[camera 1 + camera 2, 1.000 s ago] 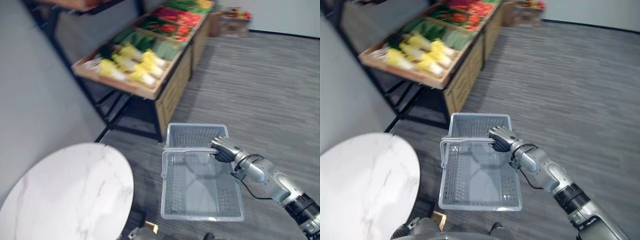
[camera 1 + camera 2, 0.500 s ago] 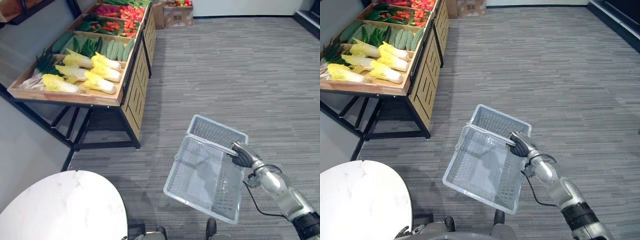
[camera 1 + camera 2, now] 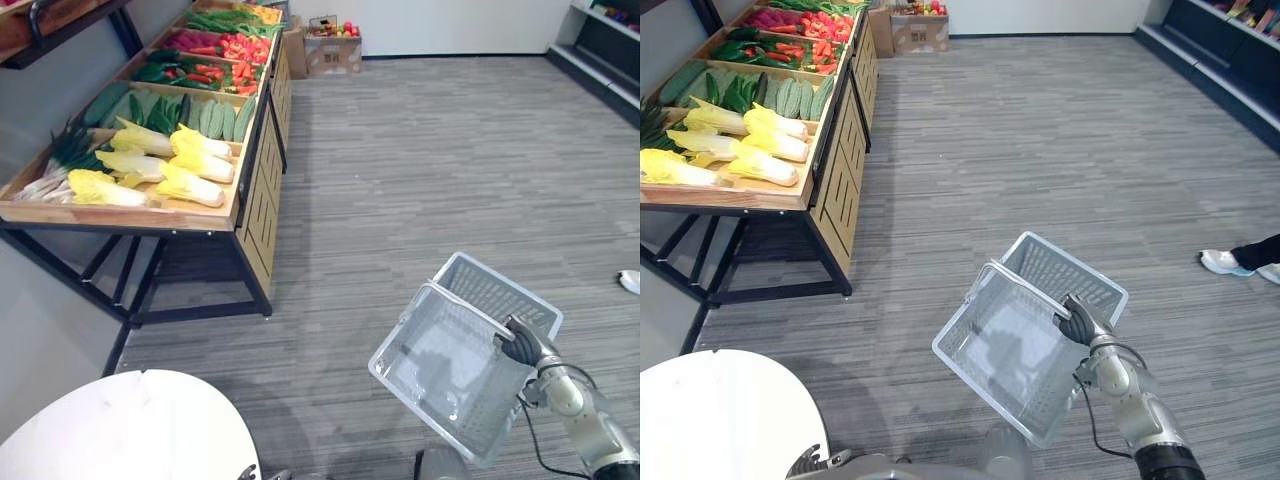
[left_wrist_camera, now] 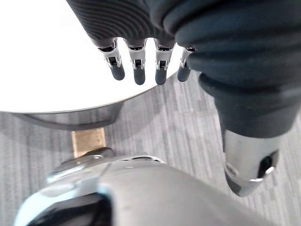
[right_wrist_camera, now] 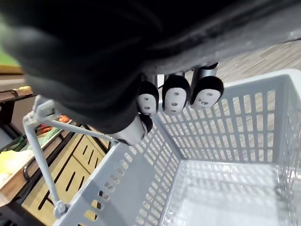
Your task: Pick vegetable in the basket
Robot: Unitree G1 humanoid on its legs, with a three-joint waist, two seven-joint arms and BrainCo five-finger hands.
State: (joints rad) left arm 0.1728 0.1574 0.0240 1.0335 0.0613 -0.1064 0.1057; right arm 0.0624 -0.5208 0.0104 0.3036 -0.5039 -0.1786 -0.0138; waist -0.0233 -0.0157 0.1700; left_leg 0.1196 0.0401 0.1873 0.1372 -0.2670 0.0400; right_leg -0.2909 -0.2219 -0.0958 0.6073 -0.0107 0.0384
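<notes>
The vegetables, pale yellow cabbages (image 3: 190,165), cucumbers (image 3: 215,118) and red peppers (image 3: 240,45), lie in the trays of a wooden stand (image 3: 258,200) on the robot's left, well apart from the grey basket (image 3: 1010,350), which hangs tilted above the carpeted floor (image 3: 420,170). The right hand (image 3: 1078,322) has its fingers curled round the basket's handle (image 5: 42,162). The left hand (image 4: 138,66) hangs with straight fingers, holding nothing, over the edge of a round white surface (image 3: 130,430).
</notes>
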